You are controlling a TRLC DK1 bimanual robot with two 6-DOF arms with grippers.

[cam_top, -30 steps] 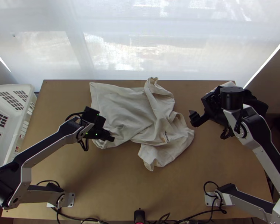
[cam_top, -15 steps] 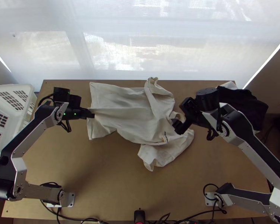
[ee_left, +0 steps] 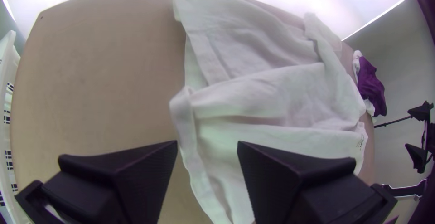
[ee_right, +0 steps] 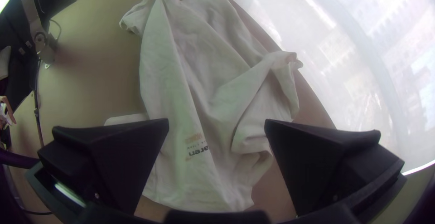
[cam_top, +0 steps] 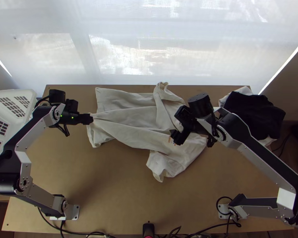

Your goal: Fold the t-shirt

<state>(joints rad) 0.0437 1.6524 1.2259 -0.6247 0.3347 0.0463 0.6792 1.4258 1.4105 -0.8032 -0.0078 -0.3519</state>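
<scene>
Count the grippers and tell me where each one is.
2: the left gripper, at the left edge of the t-shirt in the top view; the right gripper, near its print.

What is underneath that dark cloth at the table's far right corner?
White cloth sticks out from under the dark cloth on more than one side. Whether it is one piece, and what else lies beneath, is covered.

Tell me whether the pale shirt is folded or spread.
Neither: the shirt is partly spread but rumpled, with creases running across it, a bunched edge at the window side and uneven outer edges.
</scene>
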